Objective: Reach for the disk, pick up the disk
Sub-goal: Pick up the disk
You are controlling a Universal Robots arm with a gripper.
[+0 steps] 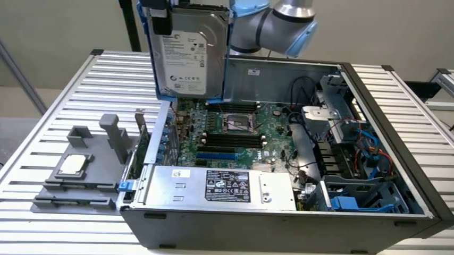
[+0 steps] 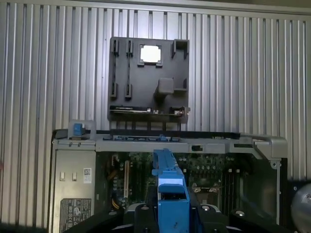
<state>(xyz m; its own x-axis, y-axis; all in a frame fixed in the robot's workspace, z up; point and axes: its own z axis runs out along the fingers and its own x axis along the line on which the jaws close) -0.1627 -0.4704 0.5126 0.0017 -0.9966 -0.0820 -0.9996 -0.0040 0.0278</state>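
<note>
Blue plastic rails [image 2: 170,189] edge the disk [image 1: 190,50], a flat silver-grey metal slab with a white printed label, clamped upright in the gripper [image 2: 167,213] above the open computer case [image 1: 284,223].

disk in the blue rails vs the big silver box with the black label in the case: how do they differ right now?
Position: the silver-grey metal disk with blue plastic rails hangs upright above the open grey computer case, held up by the gripper; the large silver box with a black label lies flat inside the case.
Label: the disk's is white, the box's black.
Size: the box looks larger.
Shared: both are rectangular, silver metal, with printed labels.
</note>
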